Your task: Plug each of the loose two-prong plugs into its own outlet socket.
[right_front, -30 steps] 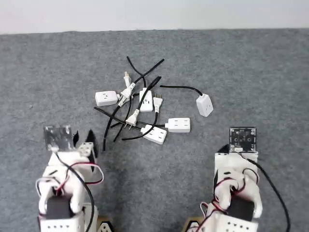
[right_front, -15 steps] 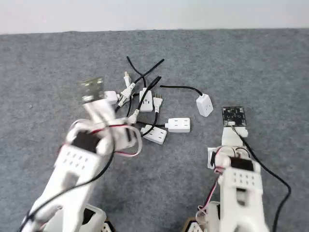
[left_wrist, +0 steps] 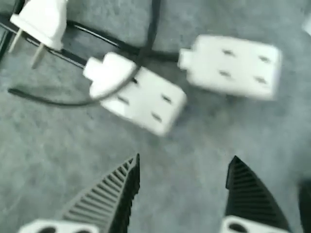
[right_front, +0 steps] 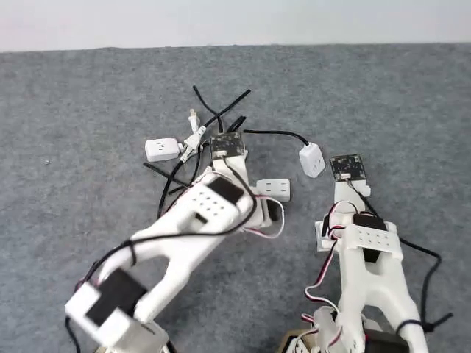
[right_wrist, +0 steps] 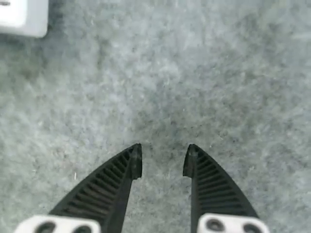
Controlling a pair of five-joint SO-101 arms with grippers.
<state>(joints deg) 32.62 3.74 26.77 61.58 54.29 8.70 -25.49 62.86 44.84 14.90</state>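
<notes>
White outlet sockets (left_wrist: 231,65), black cords (right_front: 276,133), grey carpet (right_front: 397,95) (lightly speckled)

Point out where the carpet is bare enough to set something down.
Bare carpet lies left of the leftmost outlet block, along the far strip by the wall, and right of the right arm. Crowded: the middle, where cords, plugs and outlet blocks tangle under the left arm.

Tally by kind, across the views
Five white outlet sockets: upper left (right_front: 162,149), centre (right_front: 274,190), right of centre (right_front: 312,159), plus two lower down near the centre. Three two-prong plugs (right_front: 193,118) (right_front: 194,138) (left_wrist: 41,24). Two arms (right_front: 206,213) (right_front: 368,250).
</notes>
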